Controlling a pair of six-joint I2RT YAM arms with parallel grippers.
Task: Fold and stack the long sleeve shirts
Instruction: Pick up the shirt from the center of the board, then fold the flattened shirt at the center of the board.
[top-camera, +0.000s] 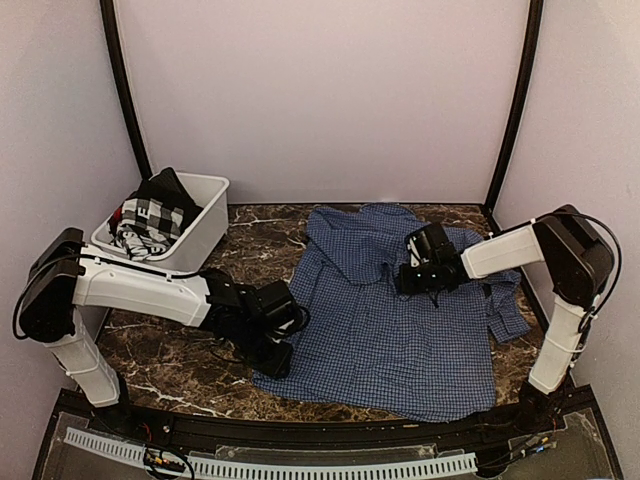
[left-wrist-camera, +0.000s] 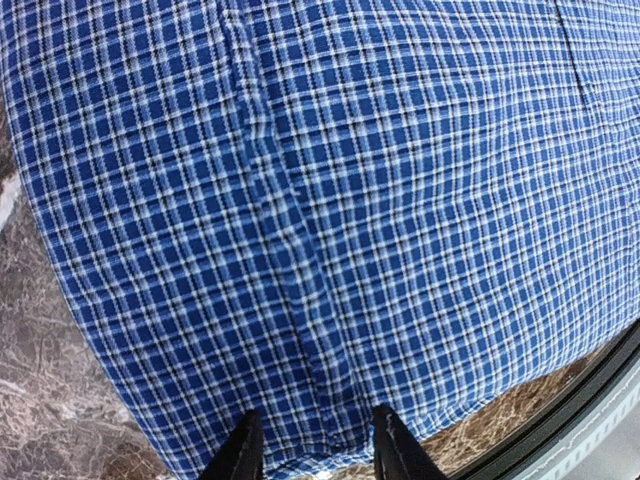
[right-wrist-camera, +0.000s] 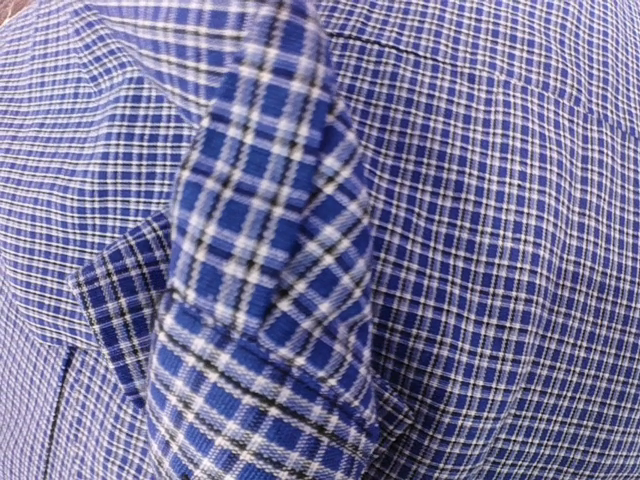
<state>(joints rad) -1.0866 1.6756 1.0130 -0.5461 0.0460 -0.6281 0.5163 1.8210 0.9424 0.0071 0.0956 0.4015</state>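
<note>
The blue shirt (top-camera: 385, 330) lies spread flat on the dark marble table (top-camera: 170, 360), its collar at the far side and its hem toward the arm bases. One sleeve lies just beyond the right jaws, on their outer side.

The right jaws are together, clamped on a fold of the blue shirt near its upper middle. In the right wrist view this fold (right-wrist-camera: 270, 280) stands up as a narrow ridge from the flat cloth around it.

The left jaws are apart, low at the near left corner of the blue shirt. The two dark fingers (left-wrist-camera: 243, 455) stand on either side of the hem, and the cloth spreads away in front of them. Bare table shows on both sides of that corner.

Well behind the left jaws, at the far left corner of the table, stands a white bin (top-camera: 205, 225) with black-and-white checked clothes (top-camera: 155, 215) inside.
</note>
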